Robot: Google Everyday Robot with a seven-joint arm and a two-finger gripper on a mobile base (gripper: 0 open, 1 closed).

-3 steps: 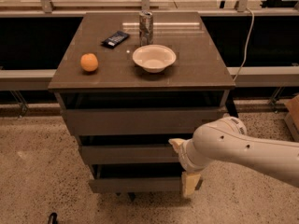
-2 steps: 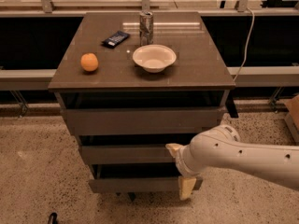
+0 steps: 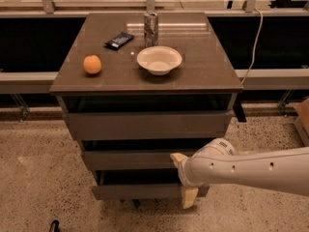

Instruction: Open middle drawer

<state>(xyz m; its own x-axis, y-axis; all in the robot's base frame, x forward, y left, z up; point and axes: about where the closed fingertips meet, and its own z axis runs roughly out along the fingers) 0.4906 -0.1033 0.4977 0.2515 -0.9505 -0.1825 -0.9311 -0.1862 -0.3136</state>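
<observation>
On the speckled floor at the far left lies a small dark object (image 3: pixel 54 224), too cut off to identify. The table (image 3: pixel 207 69) is a dark grey-brown cabinet top. Toward its left side sits an orange (image 3: pixel 92 64). Behind it and further right lies a flat black packet (image 3: pixel 119 40). Near the middle stands an upright metal can (image 3: pixel 151 28), and just in front of the can is a white bowl (image 3: pixel 159 60), apart from the orange.

Three drawers are stacked under the table, each with a dark gap above its front. The top drawer (image 3: pixel 145 125) has the tallest front. The middle drawer (image 3: pixel 128 160) lies directly below it, with the bottom drawer (image 3: pixel 135 192) near the floor.

The white arm (image 3: pixel 251 170) reaches in from the right edge, low in front of the cabinet. The hand (image 3: pixel 184 177) is at the right part of the lower two drawer fronts. It is released: one yellowish finger (image 3: pixel 178 157) is at the top edge of the middle drawer front, and the other points down over the bottom drawer front, well apart from the first. Whether either finger touches a front cannot be told.

Right of the cabinet a pale cable (image 3: pixel 254 45) hangs down, and a cardboard box (image 3: pixel 303 117) shows at the far right edge.
</observation>
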